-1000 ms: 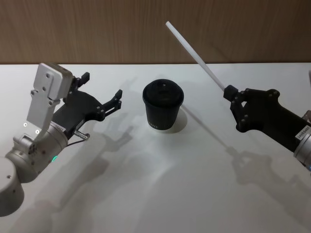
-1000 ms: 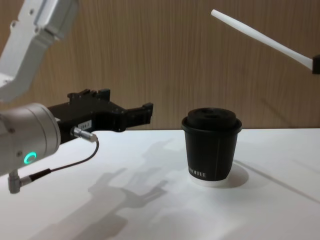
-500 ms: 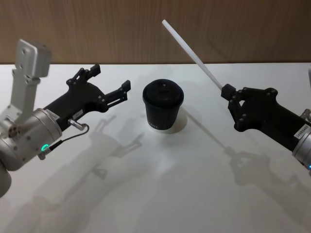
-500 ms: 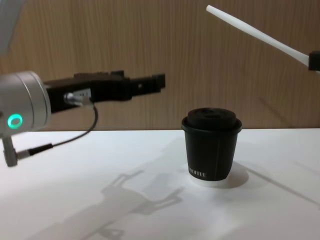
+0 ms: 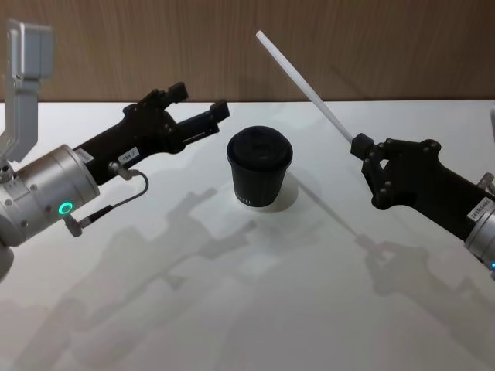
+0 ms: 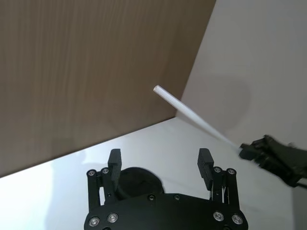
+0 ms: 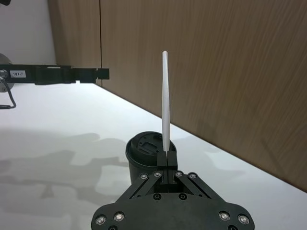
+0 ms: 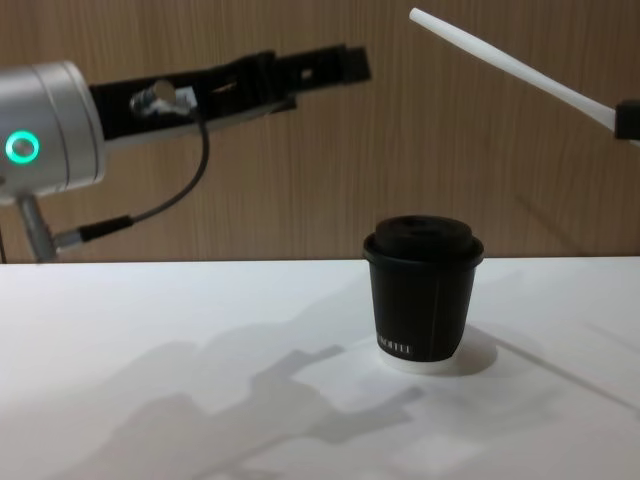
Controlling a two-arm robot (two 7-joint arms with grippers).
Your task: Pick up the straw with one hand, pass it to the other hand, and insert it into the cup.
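Observation:
The white straw (image 5: 305, 85) points up and to the left over the table, held by its lower end in my right gripper (image 5: 362, 144), which is shut on it. From the side the straw (image 8: 510, 65) slants high above the black lidded cup (image 8: 422, 295). That cup (image 5: 260, 166) stands upright mid-table between both arms. My left gripper (image 5: 199, 100) is open, raised left of the cup and aimed at the straw. In the left wrist view its fingers (image 6: 114, 158) frame the straw (image 6: 192, 113) ahead. The right wrist view has the straw (image 7: 165, 105) upright over the cup (image 7: 146, 153).
The white table (image 5: 255, 294) stretches around the cup, with arm shadows across it. A brown wood-panel wall (image 5: 371, 46) rises along its far edge. The left arm's silver wrist (image 8: 50, 125) with a green ring light and a black cable hangs at the left.
My left gripper has risen off the table and swung forward and right, toward the straw's upper end, still open. The right gripper and straw have barely moved.

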